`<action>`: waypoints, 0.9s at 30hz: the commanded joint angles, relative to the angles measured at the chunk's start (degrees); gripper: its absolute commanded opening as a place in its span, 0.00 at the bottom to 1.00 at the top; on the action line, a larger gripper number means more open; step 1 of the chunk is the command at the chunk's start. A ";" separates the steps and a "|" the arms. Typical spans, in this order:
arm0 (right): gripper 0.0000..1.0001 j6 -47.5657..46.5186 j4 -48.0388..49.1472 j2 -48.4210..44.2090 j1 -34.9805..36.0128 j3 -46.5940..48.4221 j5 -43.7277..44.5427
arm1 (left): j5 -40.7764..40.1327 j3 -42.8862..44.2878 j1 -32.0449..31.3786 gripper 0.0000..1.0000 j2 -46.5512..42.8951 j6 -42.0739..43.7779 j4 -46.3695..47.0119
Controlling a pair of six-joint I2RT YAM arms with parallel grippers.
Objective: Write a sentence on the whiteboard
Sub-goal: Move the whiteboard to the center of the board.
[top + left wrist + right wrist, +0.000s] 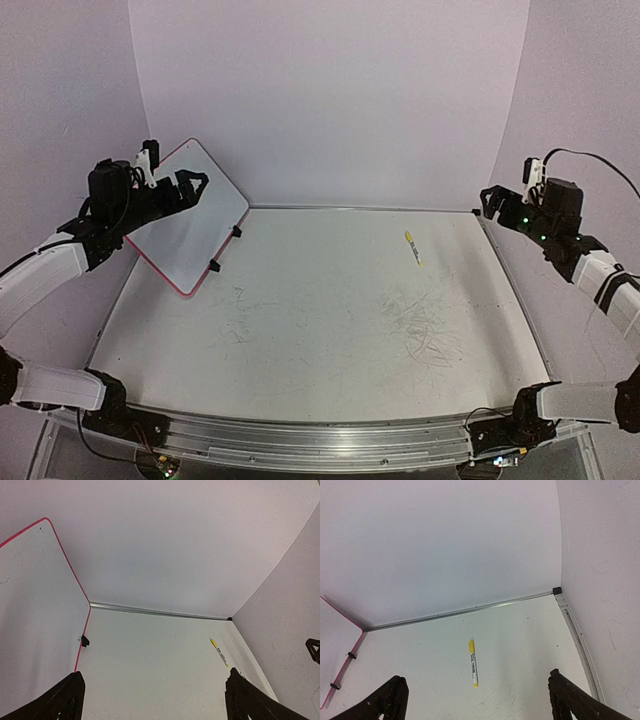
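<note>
Hanging raised at either side of the table [320, 400], the left gripper [197, 184] and the right gripper [490, 200] are both holding their jaws wide apart, gripping nothing. Grey scribbles [425, 330] are marking the tabletop between them. Farther back, a yellow marker [413, 248] is lying flat toward the right side, well apart from the whiteboard [190, 230]. The whiteboard is leaning at the far left, just beside the left gripper, and is showing no sentence. The thin marker is likely to roll or skid away if fingers close on it off-centre. The propped whiteboard risks sliding or tipping back under a pressing tip, leaving broken strokes.
</note>
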 commanded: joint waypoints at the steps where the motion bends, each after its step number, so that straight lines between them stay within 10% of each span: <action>1: 0.98 0.13 1.46 -1.25 -0.13 -1.02 3.06 | -1.37 0.93 -2.55 0.99 1.32 -3.66 -1.04; 27: 0.98 5.65 0.76 -2.49 -0.12 -4.43 -3.98 | -38.99 14.16 -17.02 0.78 42.57 -51.49 -21.33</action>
